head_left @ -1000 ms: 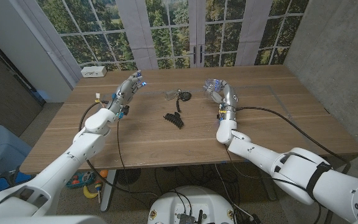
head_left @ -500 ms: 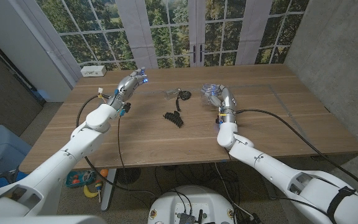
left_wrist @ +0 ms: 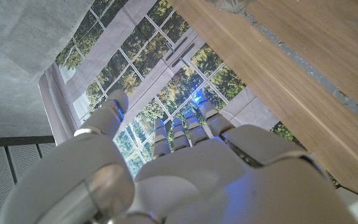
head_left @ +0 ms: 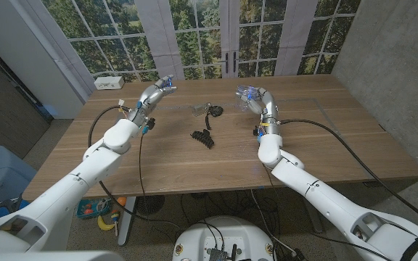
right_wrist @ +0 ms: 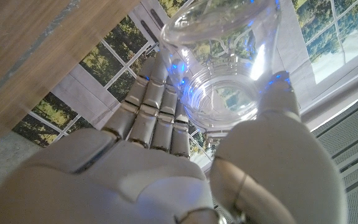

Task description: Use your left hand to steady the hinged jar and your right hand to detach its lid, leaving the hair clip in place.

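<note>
While right hand fingers pinch 1 clear jar, left hand fingers spread, empty.

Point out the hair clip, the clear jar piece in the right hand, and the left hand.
hair clip (head_left: 202,138), head view, its dark middle
clear jar piece (right_wrist: 219,87), right wrist view, its round rim
left hand (head_left: 156,93), head view, its back

My right hand, smooth matt grey plastic, grips a clear glossy glass jar. The table is matt, grained wood. A dull black hair clip lies mid-table.
</note>
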